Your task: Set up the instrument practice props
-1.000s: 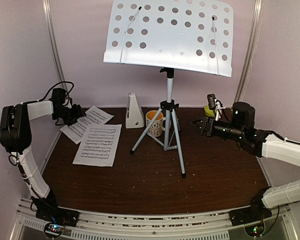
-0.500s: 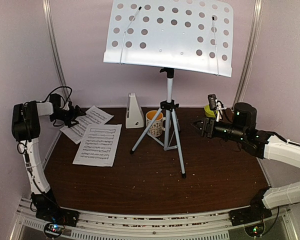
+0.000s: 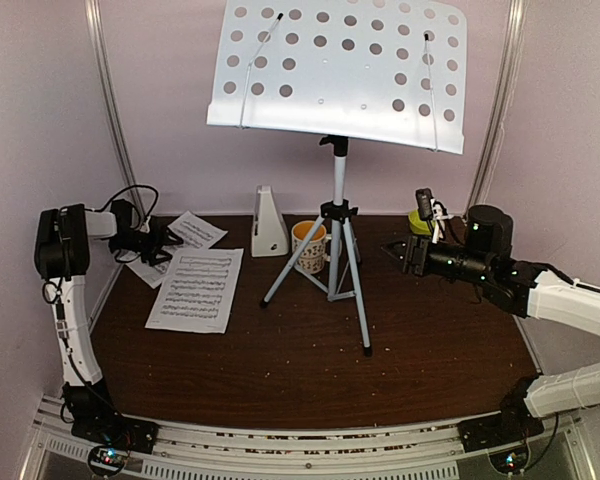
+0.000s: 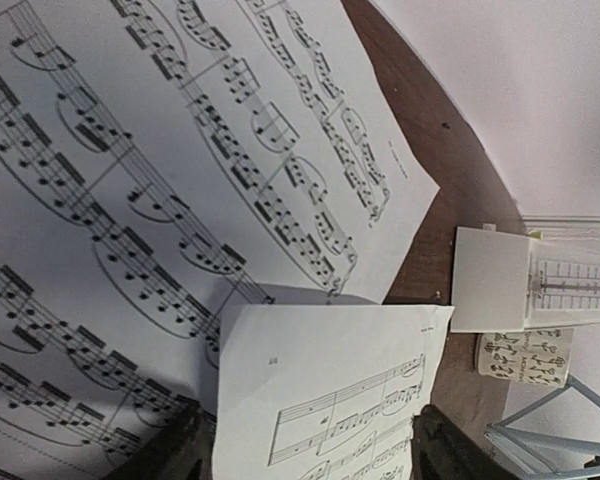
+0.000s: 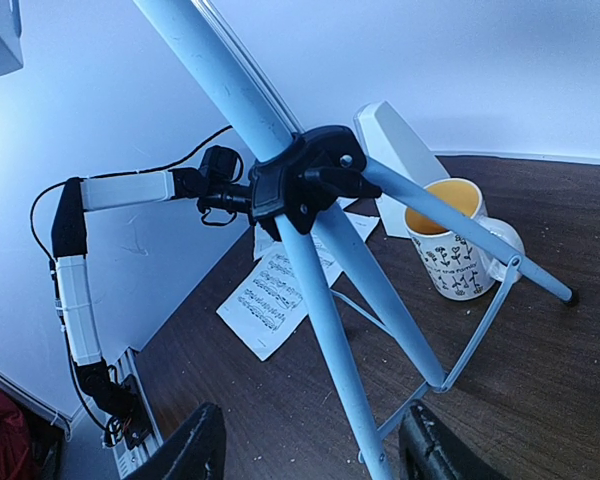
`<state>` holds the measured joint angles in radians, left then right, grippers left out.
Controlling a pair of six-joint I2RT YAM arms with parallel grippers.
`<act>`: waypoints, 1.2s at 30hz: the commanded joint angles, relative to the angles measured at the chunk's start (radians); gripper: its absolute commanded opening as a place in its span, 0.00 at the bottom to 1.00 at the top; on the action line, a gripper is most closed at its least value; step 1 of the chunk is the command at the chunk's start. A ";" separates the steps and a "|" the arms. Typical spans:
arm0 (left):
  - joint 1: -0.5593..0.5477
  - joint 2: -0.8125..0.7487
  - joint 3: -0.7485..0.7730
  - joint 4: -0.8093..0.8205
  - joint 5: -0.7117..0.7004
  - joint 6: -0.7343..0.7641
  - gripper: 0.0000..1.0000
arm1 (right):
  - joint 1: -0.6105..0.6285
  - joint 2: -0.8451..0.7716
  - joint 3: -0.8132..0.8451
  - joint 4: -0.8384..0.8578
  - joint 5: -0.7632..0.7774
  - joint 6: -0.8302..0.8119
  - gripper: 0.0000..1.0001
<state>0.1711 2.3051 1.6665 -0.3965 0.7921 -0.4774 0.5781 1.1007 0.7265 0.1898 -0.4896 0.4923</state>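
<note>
The 2 sheets of music lie flat on the left of the bench [image 3: 310, 370], the far page [image 3: 198, 232] slanted toward the back wall and the near page [image 3: 195, 290] with its long axis running from back to front, its top corner overlapping the far one. The left hand [image 3: 152, 243] hangs low over the left part of the far page, pointing right toward the metronome [image 3: 268, 222]; in its wrist view both fingers [image 4: 175, 455] sit spread wide at the bottom edge, and the near page's top corner shows between them, though I cannot tell whether either finger touches paper. The stand [image 3: 340, 70] is upright at the middle of the bench on its tripod [image 3: 335, 262], its tray bare and well above the pages, up and to the right of them. The right hand [image 3: 398, 252] hovers on the other side of the tripod, fingers also spread and holding nothing, near the mug [image 3: 308, 245] but well apart from the sheets. By my judgement the left arm is the one placed to lift a page, taking it by an edge and carrying it up and rightward to the tray
</note>
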 commanded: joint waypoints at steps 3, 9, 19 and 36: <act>-0.023 0.011 -0.063 0.161 0.150 -0.064 0.61 | 0.005 0.004 0.021 -0.004 0.020 -0.022 0.60; -0.031 -0.010 -0.119 0.238 0.194 -0.088 0.48 | 0.005 0.005 0.032 -0.013 0.023 -0.026 0.60; -0.029 -0.049 -0.090 0.016 0.036 0.081 0.58 | 0.006 -0.006 0.038 -0.018 0.008 -0.018 0.60; -0.127 -0.092 -0.295 0.291 0.180 -0.043 0.37 | 0.011 -0.007 0.029 -0.009 0.010 -0.012 0.60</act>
<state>0.0738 2.2482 1.4345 -0.2203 0.9348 -0.4553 0.5785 1.1042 0.7345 0.1677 -0.4892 0.4782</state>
